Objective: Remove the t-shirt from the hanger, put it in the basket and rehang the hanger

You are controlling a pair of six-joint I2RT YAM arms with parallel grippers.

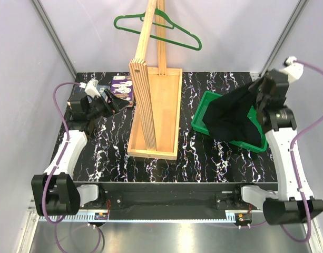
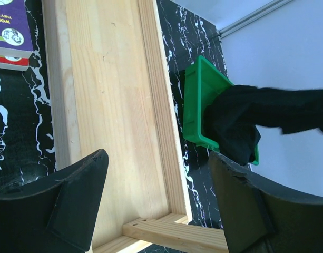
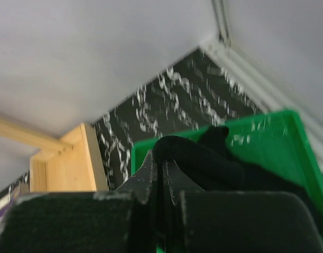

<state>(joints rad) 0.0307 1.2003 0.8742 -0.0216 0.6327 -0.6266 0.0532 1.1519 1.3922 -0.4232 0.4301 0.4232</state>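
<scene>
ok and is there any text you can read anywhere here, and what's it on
"WORL": cut off at the frame edge, on the purple book cover, left wrist view.
Smaller line beneath it: too blurred to read.
Same book in the top view: print too small.
Nothing else shows text.

T-shirt: black, crumpled, off hanger. Bulk heaped in green tray, spilling over near rim. One fold lifted, pinched between closed fingers of right gripper. Hanger: thin, green, bare, tilted, up at top of wooden stand.
</scene>
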